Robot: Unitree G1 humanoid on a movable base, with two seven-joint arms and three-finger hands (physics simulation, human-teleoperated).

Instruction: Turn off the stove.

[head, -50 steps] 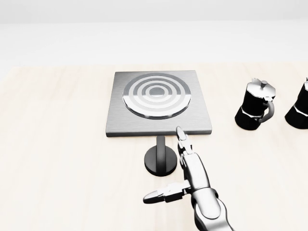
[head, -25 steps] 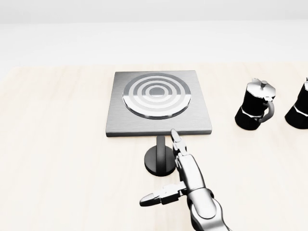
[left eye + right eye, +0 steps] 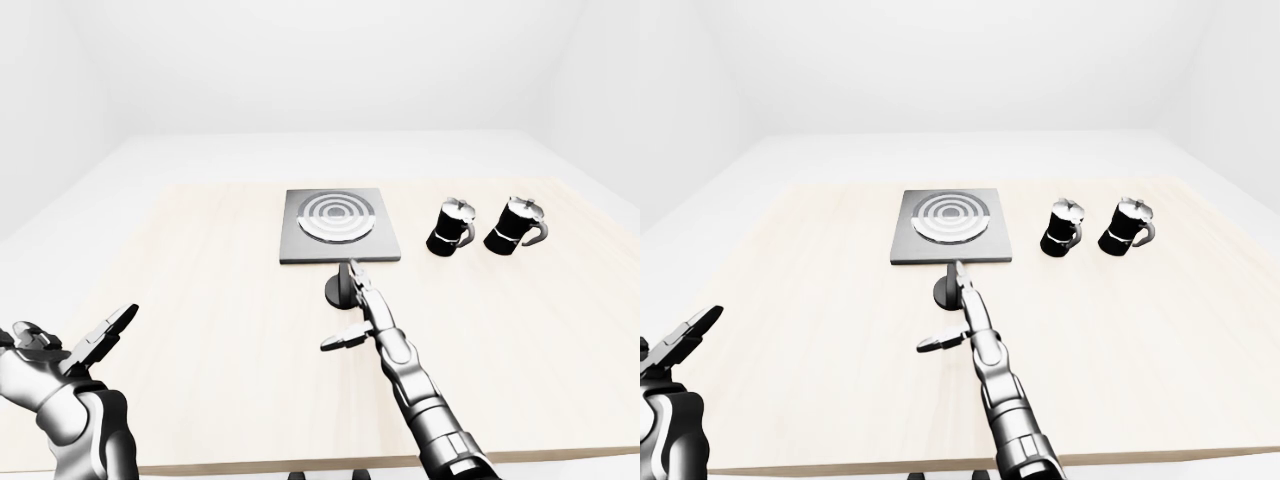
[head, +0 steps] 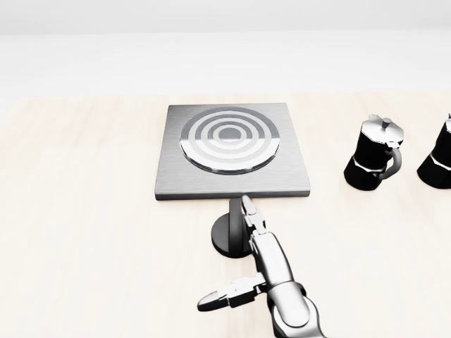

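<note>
Left hand (image 3: pixel 75 350) low at the left edge of the left-eye view, fingers spread, nothing between them, well apart from everything on the table (image 3: pixel 200 300). We give it no part in this step.

Right hand (image 4: pixel 250 264) reaches up the middle of the head view. Fingers (image 4: pixel 248 211) apart: two long ones lie together pointing up the view, the thumb juts out to the left, nothing clamped.

Change over the last second: the long fingertips slid leftward and a little nearer us. Earlier they lay to the right of the knob (image 4: pixel 235 232), tip near the stove's near edge. Now they cross the knob's right part, tip at the top of its raised bar. Stove, knob and pots have not shifted, so the camera held and the hand moved. Whether the fingers touch the bar or hover over it we cannot tell. We judge the hand is lining up to turn the knob; no turn shows yet.

Knob: a dark round disc under the fingertips, with a raised bar. The bar's long axis runs up the view, pointing from the fingers straight at the stove.

Stove (image 4: pixel 232 151) lies just beyond the fingertips, a grey square plate with ringed burner, flat on the table.

Two black moka pots (image 3: pixel 452 226) stand beyond and right of the fingers, well apart from them.
</note>
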